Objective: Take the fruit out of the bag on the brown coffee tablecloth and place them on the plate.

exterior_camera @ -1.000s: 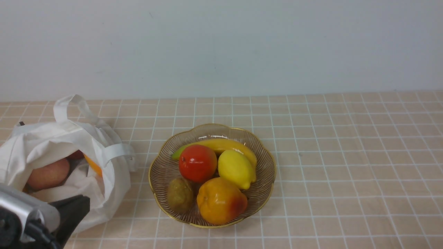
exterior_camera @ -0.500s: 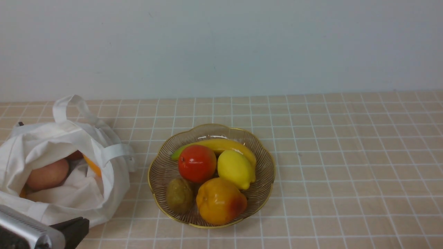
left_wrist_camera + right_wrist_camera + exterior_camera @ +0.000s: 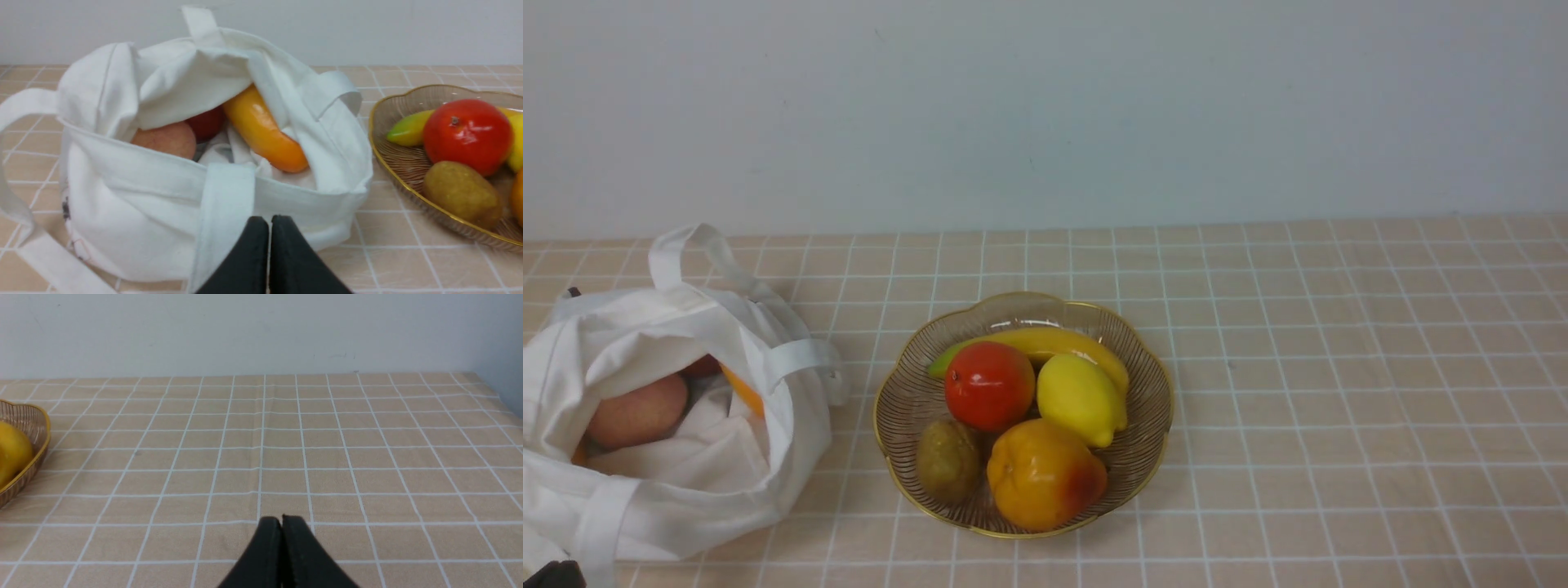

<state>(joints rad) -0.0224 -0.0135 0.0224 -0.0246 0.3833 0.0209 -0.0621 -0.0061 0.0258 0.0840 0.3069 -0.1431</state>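
White cloth makes up the bag [image 3: 711, 523], which sits open on the robot's left, near the plate [image 3: 1159, 457]. Inside it lie a pinkish fruit [image 3: 641, 412], a dark red one [image 3: 207, 122] and a long orange one [image 3: 265, 130]; others rest on the plate. The left gripper [image 3: 270, 218] is closed on nothing, as is the right gripper [image 3: 282, 516]. The left arm is drawing back from the bag to rest, like the right.
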